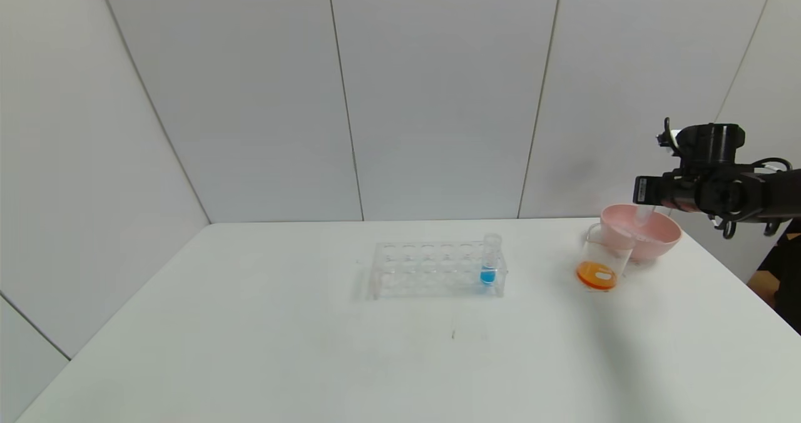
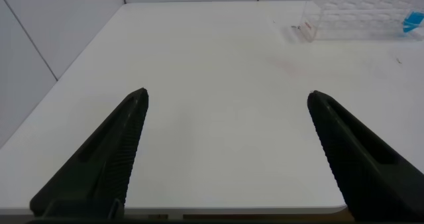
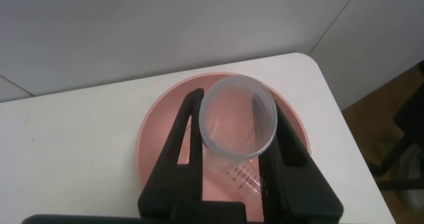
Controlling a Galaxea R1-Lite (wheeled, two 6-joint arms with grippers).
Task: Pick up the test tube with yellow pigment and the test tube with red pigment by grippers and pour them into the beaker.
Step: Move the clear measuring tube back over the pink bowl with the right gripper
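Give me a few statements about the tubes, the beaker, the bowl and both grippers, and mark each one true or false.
1. The right gripper is shut on an empty test tube held over the pink bowl. True.
2. The beaker holds blue liquid. False: its liquid is orange.
3. One tube with blue liquid stands in the clear rack. True.
4. The left gripper is closed on a tube. False: it is open and empty, above bare table.
5. The beaker stands inside the pink bowl. False: it stands on the table beside the bowl.
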